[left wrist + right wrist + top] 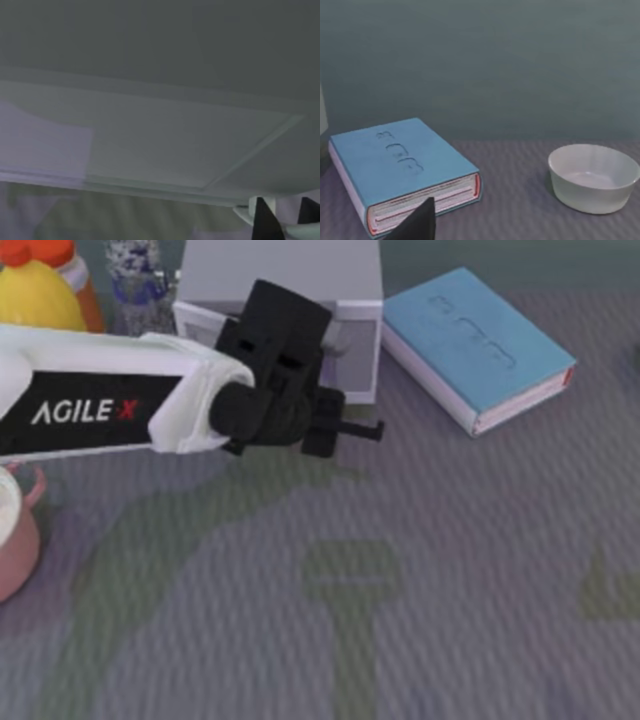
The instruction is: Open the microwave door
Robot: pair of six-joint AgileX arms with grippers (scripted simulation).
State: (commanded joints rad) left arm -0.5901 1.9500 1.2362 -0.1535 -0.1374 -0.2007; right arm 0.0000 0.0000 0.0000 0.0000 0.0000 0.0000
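At the upper middle of the top view the microwave (300, 280) is met by the left tool (352, 430) — its opening cannot be told — and the microwave door (345, 345), judged stiff, light and hinged, is best taken by its handle edge.

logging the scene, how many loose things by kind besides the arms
Silver-grey boxy microwave: 1
Light-blue hardcover book: 1
White round bowl: 1
Pink mug: 1
Yellow rounded toy: 1
Clear patterned bottle: 1
Total: 6

Grey-patterned table (480, 570) before a teal wall (480, 60)
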